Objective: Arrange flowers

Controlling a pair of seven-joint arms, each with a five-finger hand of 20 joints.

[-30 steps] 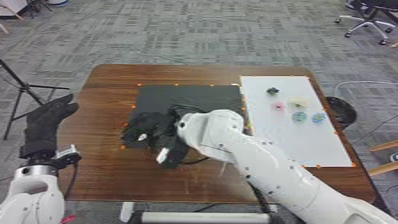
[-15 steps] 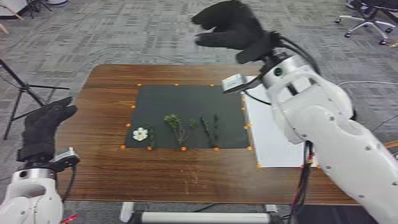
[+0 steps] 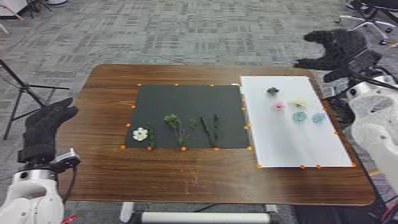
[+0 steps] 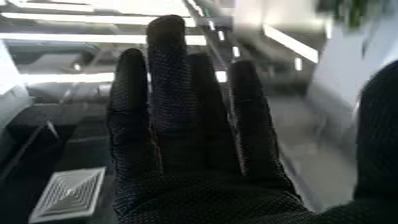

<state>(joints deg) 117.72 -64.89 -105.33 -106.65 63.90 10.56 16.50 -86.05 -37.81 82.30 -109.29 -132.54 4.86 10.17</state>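
Hanging open and empty near the table's [image 3: 107,175] far right corner, the right hand [image 3: 340,49] is beyond and rightward of the pink flower [image 3: 279,106] on the white sheet [image 3: 302,145].

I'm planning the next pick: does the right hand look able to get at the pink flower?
Probably yes: the right hand hangs beyond the white sheet's far right corner, fingers straight, and nothing covers the pink flower. The pale yellow flower close beside it calls for care.
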